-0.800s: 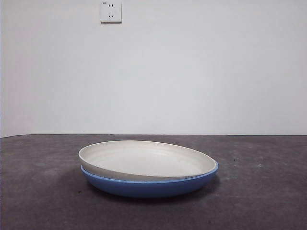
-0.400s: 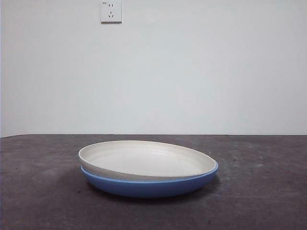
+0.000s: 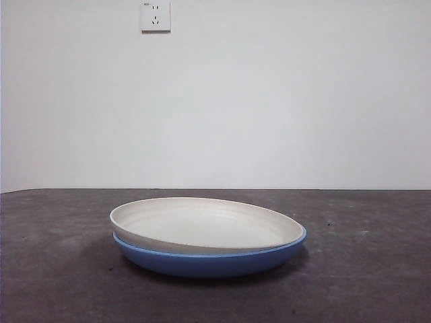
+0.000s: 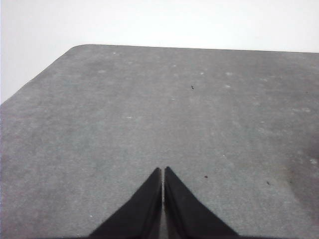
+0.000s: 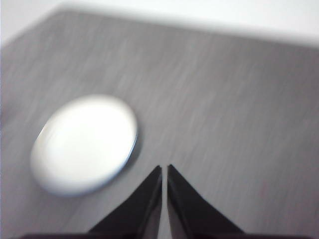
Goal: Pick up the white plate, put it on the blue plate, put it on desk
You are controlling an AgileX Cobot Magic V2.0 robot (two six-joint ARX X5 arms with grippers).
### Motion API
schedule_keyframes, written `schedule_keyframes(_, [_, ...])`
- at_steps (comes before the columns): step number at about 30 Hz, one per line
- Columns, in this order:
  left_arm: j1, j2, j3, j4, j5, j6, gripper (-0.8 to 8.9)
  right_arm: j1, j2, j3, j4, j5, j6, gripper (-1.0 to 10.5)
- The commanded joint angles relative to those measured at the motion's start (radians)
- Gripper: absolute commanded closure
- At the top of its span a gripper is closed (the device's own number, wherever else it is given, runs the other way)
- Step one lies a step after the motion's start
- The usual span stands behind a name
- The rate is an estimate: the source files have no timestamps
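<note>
On the desk [image 3: 377, 282], your white plate [image 3: 202, 225] sits unmoved in the blue plate [image 3: 209, 262]; both grippers [image 4: 163, 172] [image 5: 164, 169] closed, empty; stacking done.

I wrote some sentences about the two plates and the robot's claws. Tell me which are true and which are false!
1. The white plate sits on the blue plate. True.
2. The right gripper holds the white plate. False: it is shut on nothing, away from the plates.
3. The left gripper is wide open. False: its jaws are shut together.
4. The blue plate rests on the desk. True.
5. A wall socket is on the wall. True.
</note>
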Motion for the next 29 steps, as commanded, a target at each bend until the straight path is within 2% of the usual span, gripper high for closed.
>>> schedule_keyframes(1, [0.0,-0.001,-0.005,-0.043,-0.009,0.012,8.04,-0.064,-0.048,-0.168,0.343,0.0,-0.039,9.3])
schedule_keyframes(6, [0.0,-0.001,-0.005,-0.043,-0.009,0.012,8.04,-0.202,-0.13,-0.523,0.784,0.004,-0.062,9.3])
schedule_keyframes(9, [0.0,-0.001,-0.005,-0.043,-0.009,0.012,8.04,-0.262,-0.171,-0.689,0.912,0.006,-0.062,9.3])
schedule_keyframes(12, [0.0,-0.001,-0.005,-0.043,-0.009,0.012,8.04,-0.288,-0.205,-0.8,0.948,0.023,-0.063,9.3])
schedule_keyframes(19, [0.0,-0.001,-0.005,-0.043,-0.009,0.012,8.04,-0.297,-0.27,-0.943,0.948,0.135,-0.075,9.3])
schedule_keyframes(29, [0.0,-0.001,-0.005,-0.043,-0.009,0.012,8.04,-0.303,-0.317,-0.99,0.923,0.135,-0.182,9.3])
